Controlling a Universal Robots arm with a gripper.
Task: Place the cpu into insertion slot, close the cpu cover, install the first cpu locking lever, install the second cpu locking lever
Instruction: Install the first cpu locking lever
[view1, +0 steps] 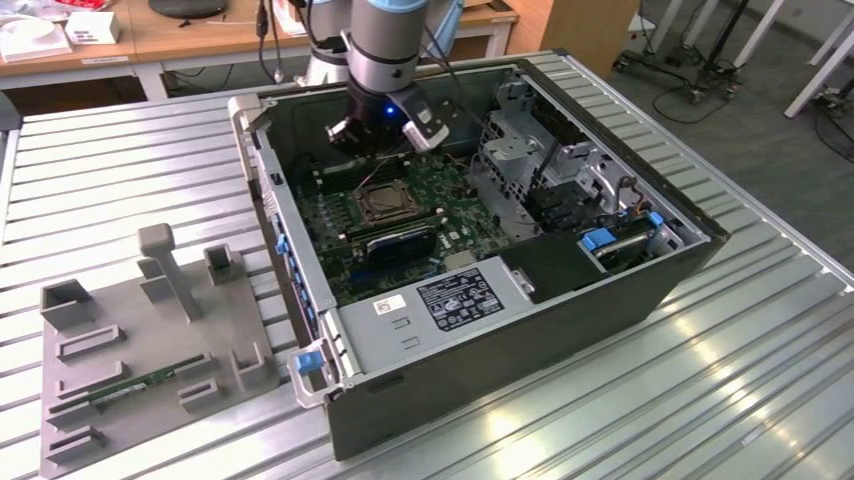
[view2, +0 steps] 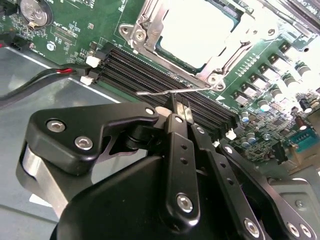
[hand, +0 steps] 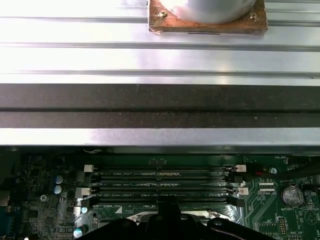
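The cpu (view2: 195, 30) lies in the insertion slot (view1: 380, 203) on the green board inside the open computer case. Its pale face shows through the cutout of the cpu cover (view2: 146, 31), which lies flat over it. A thin wire locking lever (view2: 165, 91) sticks out beside the socket, over the black memory slots. My gripper (view2: 180, 111) is shut with nothing seen between its fingers. Its tips sit just beside that lever's free part; I cannot tell whether they touch it. In the exterior view the gripper (view1: 387, 140) hangs over the board, just behind the socket.
Long black memory slots (hand: 160, 182) run beside the socket. A red and black cable (view2: 50, 72) and a coin battery (hand: 291, 196) lie near them. The drive cage (view1: 534, 150) and power supply box (view1: 447, 300) wall in the board. A grey fixture tray (view1: 147, 340) sits at the exterior view's left.
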